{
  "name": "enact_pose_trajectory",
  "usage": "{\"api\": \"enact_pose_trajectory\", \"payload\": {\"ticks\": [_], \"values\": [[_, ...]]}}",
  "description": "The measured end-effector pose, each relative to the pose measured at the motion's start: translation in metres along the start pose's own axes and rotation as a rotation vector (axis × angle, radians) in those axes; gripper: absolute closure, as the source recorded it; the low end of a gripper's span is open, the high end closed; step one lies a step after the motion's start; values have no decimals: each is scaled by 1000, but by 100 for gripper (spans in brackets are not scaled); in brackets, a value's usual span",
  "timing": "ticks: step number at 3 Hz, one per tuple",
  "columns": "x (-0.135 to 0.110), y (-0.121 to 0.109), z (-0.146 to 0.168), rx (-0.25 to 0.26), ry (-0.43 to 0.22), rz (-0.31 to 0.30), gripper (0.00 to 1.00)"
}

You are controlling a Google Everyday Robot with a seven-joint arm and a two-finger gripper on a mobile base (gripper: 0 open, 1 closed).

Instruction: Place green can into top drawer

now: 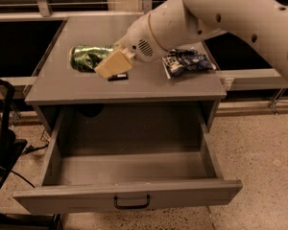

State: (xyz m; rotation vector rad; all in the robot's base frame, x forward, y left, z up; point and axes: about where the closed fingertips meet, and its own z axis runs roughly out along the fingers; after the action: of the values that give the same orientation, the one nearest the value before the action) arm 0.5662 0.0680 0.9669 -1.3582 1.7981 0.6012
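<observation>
the white arm (221, 13) enters from the upper right of the frame and slopes down to the left over the cabinet top (134, 87). its gripper (111, 64) sits at upper left of centre, right against the right end of the green can (84, 57).

above the top: 1 green can, sideways at the gripper. on top: 1 dark snack bar (118, 76) just under the gripper, 1 blue-and-white snack bag (185, 61) to the right. below, 1 top drawer (129, 193) stands pulled open, with 1 black handle (132, 202).

whether the jaws are apart or clamped on the can, i cannot tell.
</observation>
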Motion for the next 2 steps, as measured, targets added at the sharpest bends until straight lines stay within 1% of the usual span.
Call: {"api": "enact_pose_trajectory", "payload": {"ticks": [1, 2], "values": [[20, 19, -21, 7, 33, 28, 100], [43, 34, -30, 12, 26, 44, 100]]}}
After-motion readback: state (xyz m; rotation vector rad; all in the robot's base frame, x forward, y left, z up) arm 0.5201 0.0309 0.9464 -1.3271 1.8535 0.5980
